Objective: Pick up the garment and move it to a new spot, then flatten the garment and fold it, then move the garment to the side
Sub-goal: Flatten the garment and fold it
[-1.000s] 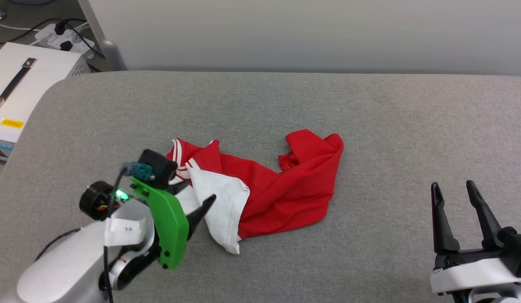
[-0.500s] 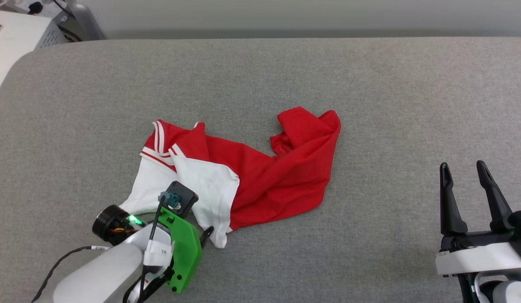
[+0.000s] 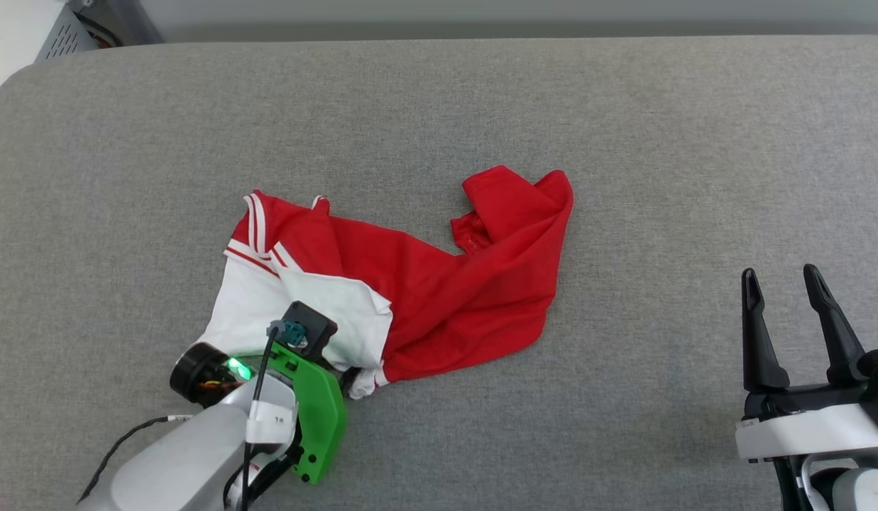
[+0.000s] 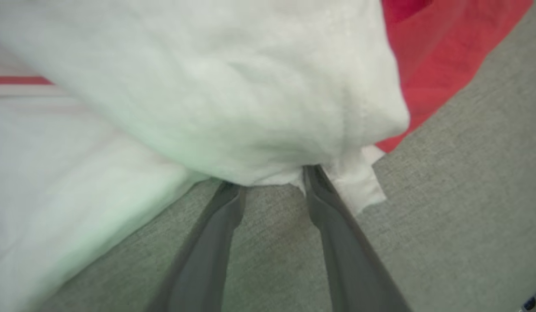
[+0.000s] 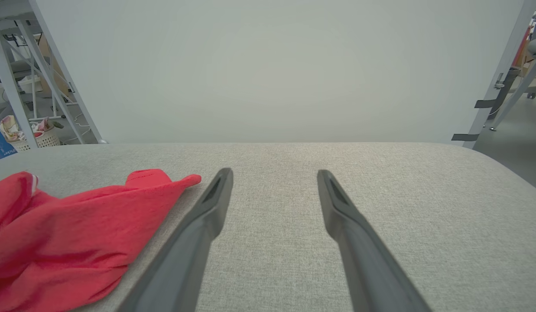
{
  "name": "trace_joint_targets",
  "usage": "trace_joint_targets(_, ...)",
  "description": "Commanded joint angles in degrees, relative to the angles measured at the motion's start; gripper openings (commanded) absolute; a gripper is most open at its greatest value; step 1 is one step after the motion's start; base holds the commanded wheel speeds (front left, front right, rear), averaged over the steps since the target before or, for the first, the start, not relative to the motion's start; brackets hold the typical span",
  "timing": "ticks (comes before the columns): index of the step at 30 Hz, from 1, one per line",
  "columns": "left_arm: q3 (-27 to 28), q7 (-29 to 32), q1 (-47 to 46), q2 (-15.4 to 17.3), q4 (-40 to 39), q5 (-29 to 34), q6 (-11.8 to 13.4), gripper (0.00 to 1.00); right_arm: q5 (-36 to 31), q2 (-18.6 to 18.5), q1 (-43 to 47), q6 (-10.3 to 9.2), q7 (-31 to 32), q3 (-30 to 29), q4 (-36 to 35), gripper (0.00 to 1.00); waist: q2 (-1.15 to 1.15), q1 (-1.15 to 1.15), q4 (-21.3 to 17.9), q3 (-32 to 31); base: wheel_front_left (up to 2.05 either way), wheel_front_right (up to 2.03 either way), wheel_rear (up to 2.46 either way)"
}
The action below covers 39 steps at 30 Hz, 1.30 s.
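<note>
**Left gripper at the sleeve hem, first pick-up in hand**

The red jersey T-shirt with white short sleeves and red-white striped trim (image 3: 439, 298) lies crumpled near the middle of the grey fabric-covered table (image 3: 623, 142). Its red body is bunched toward 2 o'clock. The white sleeve (image 3: 332, 312) spills toward 7 o'clock.

The left gripper (image 4: 271, 187) sits at the garment's 7 o'clock edge. Its two dark fingers stand a moderate width apart, and bare table shows between them. Their tips are tucked under the white hem, so whether they pinch any cloth cannot be told. The right gripper (image 3: 780, 273) rests at 4 o'clock from the shirt, well apart from it. Its jaws are spread wide and hold nothing.

Judging by the heap, this is the opening step: grasp the shirt so it can be carried to a new spot. Flattening, folding and setting aside are not yet begun.

The next move calls for the left fingers to pinch firmly on the hem and not on a loose corner. A lift should then bring the whole shirt clear of the table. A thin bite of jersey could slip out. Only one layer may be caught, in which case the rest would drag.
</note>
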Motion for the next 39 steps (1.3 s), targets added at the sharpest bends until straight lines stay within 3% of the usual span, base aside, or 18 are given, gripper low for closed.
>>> trace_joint_targets(1,-1.84,0.13,1.65,-1.67,1.42,0.04,-0.42,0.00,-0.04,-0.14,-0.75,-0.05,-0.27,-0.12,0.20,1.00,0.00,0.00,0.09,-0.69,0.00,0.00,0.00)
trace_joint_targets(7,-0.19,-3.46,3.92,-0.31,-3.58,-1.02,0.65,0.00,0.01,0.25,0.83,-0.05,-0.27,-0.77,0.45,1.00,0.00,0.00,0.85,-3.05,0.00,0.00,0.00)
trace_joint_targets(8,1.08,-4.62,4.10,1.77,-7.92,-0.60,2.14,0.00,0.02,0.48,1.27,-0.05,-0.27,-0.59,0.53,1.00,0.00,0.00,1.30,-4.11,0.00,0.00,0.00)
trace_joint_targets(14,4.69,-5.66,1.44,5.48,-17.47,0.39,4.72,0.00,0.18,0.63,1.01,-0.05,-0.27,0.07,0.48,1.00,0.00,0.00,0.93,-5.25,0.00,0.00,0.00)
trace_joint_targets(19,6.67,-4.56,-4.45,5.12,-21.33,1.03,4.01,0.00,0.39,0.65,0.48,-0.05,-0.27,0.63,0.54,1.00,0.00,0.00,-0.82,-4.86,0.00,0.00,0.00)
trace_joint_targets(26,5.67,-1.71,-17.67,-1.92,-14.36,4.42,0.16,0.00,0.50,0.78,-1.74,-0.05,-0.27,1.14,0.19,1.00,0.00,0.00,-5.73,-0.71,0.00,0.00,0.00)
trace_joint_targets(33,2.65,-2.17,-27.53,-13.74,-0.03,5.30,-5.01,0.00,0.78,1.25,-3.72,-0.05,-0.27,0.89,0.20,1.00,0.00,0.00,-10.07,4.65,0.00,0.00,0.00)
trace_joint_targets(39,-2.95,-3.89,-32.59,-22.80,13.16,6.75,-7.84,0.00,0.73,1.64,-5.42,-0.05,-0.27,0.48,0.00,1.00,0.00,0.00,-11.93,8.56,0.00,0.00,0.00)
